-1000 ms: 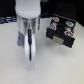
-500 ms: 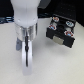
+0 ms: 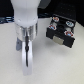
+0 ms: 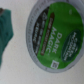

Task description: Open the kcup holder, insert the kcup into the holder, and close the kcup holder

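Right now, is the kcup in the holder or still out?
Out. The wrist view shows the kcup lying on the white surface, green lid facing the camera. In the exterior view the kcup holder sits apart from the gripper.

Bright, even light — both views soft, blurred, low-resolution.

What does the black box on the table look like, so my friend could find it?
Look at the white table, then toward the exterior view's right, beside the robot arm. There sits the kcup holder, a dark boxy unit with small pale and reddish spots on top. Nothing else there is black and square.
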### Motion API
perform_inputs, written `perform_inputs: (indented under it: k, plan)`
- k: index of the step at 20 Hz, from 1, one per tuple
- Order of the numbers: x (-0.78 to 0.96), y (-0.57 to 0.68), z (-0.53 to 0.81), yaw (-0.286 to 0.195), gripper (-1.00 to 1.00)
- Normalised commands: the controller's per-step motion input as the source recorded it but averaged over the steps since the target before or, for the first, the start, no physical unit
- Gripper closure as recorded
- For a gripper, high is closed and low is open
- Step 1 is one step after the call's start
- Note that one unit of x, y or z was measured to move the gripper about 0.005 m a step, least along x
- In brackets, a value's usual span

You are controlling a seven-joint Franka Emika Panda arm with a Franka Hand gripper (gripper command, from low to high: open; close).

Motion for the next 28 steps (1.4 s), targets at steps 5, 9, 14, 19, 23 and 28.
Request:
perform_inputs:
  k: [5, 9, 14, 19, 23, 28]
  plan:
    - [0.02, 0.06, 0.12, -0.005, 1.0]
    - [0.06, 0.29, 0.65, -0.019, 1.0]
    - [0.04, 0.46, 0.82, 0.014, 1.0]
    - [0.04, 0.48, 0.9, 0.037, 1.0]
    - [0.05, 0.54, 0.78, 0.005, 1.0]
    - [-0.06, 0.66, 0.52, 0.035, 1.0]
